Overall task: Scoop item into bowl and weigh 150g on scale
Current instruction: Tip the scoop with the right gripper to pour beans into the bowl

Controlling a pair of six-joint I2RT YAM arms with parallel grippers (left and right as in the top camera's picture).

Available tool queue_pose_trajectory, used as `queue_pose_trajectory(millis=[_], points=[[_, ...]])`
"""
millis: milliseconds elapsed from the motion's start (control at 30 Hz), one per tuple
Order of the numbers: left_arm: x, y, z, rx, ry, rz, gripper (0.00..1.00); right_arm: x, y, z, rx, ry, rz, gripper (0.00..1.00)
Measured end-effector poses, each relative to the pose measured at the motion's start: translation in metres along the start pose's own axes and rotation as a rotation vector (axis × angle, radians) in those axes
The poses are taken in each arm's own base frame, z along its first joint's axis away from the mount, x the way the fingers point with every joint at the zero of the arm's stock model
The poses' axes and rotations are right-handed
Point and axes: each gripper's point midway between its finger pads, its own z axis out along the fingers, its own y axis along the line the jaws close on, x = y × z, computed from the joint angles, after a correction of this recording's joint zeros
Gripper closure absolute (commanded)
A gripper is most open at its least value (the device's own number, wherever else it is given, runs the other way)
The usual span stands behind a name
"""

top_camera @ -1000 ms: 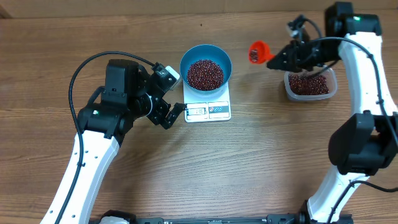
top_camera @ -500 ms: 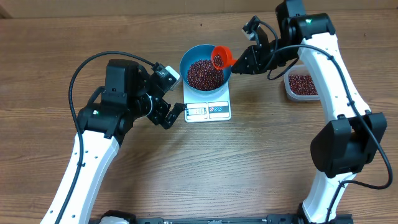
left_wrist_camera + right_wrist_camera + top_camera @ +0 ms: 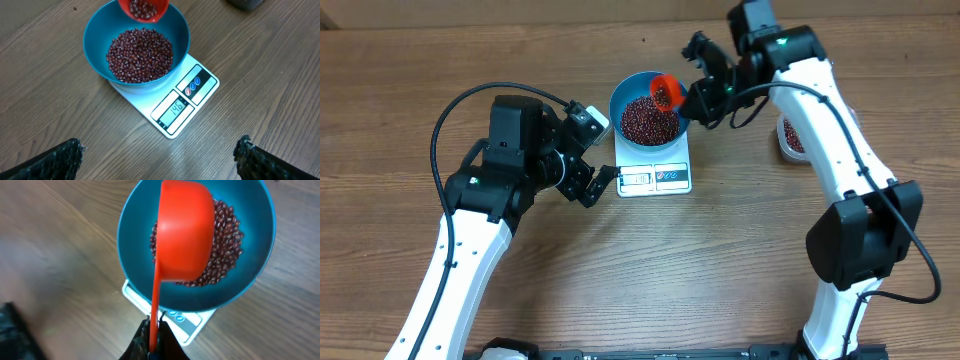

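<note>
Your right arm has swung across the worktop (image 3: 740,280) from the clear tub (image 3: 787,142) to the scale (image 3: 670,178). The left arm has not moved, and its hand (image 3: 160,167) is spread wide and empty, facing the scale. The blue bowl (image 3: 616,105) sits on the scale and holds a maroon heap of beans (image 3: 645,122). The right hand (image 3: 154,347) is clamped on the handle of the orange scoop (image 3: 667,92), which now hangs tipped over the bowl's right side with beans still in it. The display (image 3: 176,107) appears to read 146, so treat this as the last top-up and let only a few grains fall.
</note>
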Motion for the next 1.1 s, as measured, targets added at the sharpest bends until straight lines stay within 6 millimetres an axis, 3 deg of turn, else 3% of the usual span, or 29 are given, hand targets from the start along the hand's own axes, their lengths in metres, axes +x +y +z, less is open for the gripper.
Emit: queue_pose_trajectory(millis=[500,1100], points=[[0.000,0.000,0.000,0.000,0.000,0.000,0.00,-0.017,-0.009,0.014,0.269,-0.007,-0.125,0.96],[0.000,0.000,0.000,0.000,0.000,0.000,0.00,-0.016,-0.014,0.012,0.311,0.001,-0.144,0.96]])
